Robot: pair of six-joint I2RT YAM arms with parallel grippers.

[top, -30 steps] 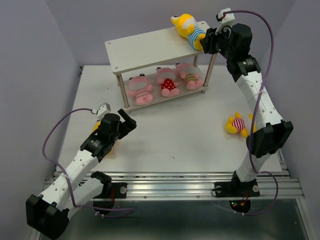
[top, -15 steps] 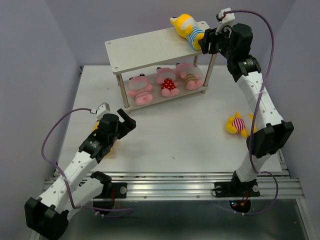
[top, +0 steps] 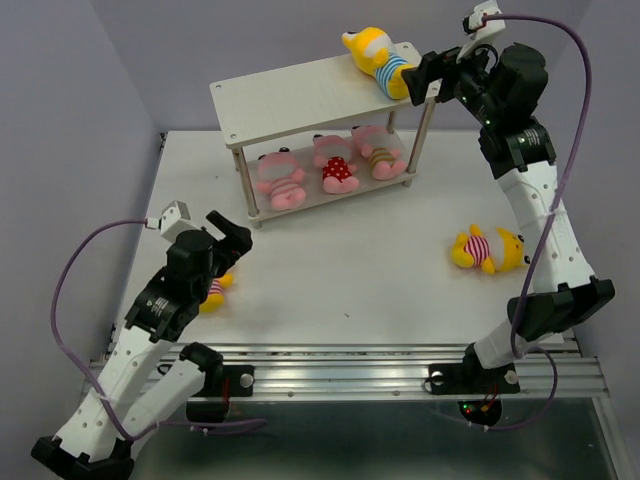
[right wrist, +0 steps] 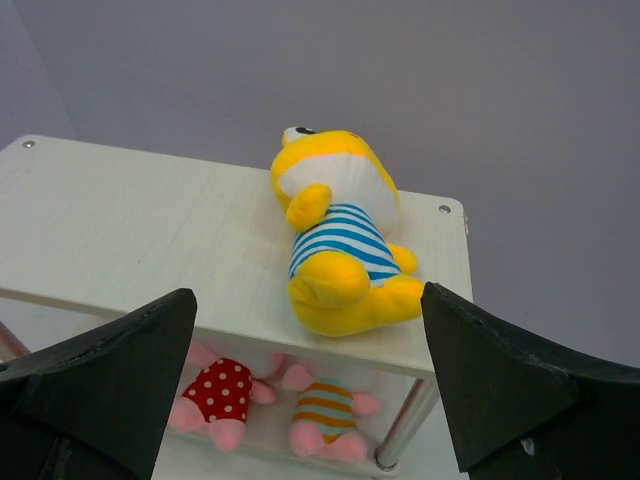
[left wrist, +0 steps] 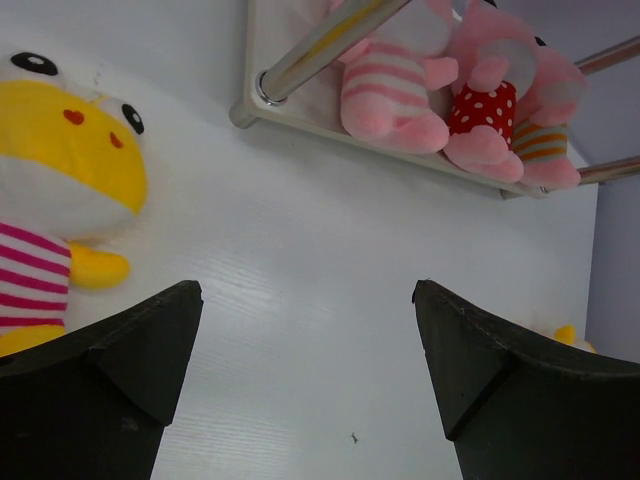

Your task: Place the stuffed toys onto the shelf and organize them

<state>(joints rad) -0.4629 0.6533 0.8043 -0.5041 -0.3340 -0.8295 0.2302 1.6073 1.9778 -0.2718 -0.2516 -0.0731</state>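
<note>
The shelf [top: 300, 95] stands at the back of the table. A yellow stuffed toy in blue stripes [top: 380, 62] lies on the right end of its top board [right wrist: 130, 220]. My right gripper [top: 425, 80] hangs open just right of that toy [right wrist: 340, 240], apart from it. Three pink toys [top: 280, 178] [top: 337, 165] [top: 378, 155] sit in a row on the lower tier. A yellow toy in pink stripes [top: 485, 248] lies on the table at right. Another [top: 212, 290] lies beside my left arm. My left gripper [top: 232, 230] is open and empty, with that toy [left wrist: 60, 200] to its left.
The left half of the shelf's top board carries nothing. Purple walls close in at the left, back and right. A metal rail [top: 350, 365] runs along the table's near edge. The shelf's metal leg [left wrist: 320, 45] stands ahead of my left gripper.
My right gripper opened wide and drew back to the right, leaving the blue-striped toy on the top board. My left arm pulled back to the left, uncovering more of the yellow toy beside it.
</note>
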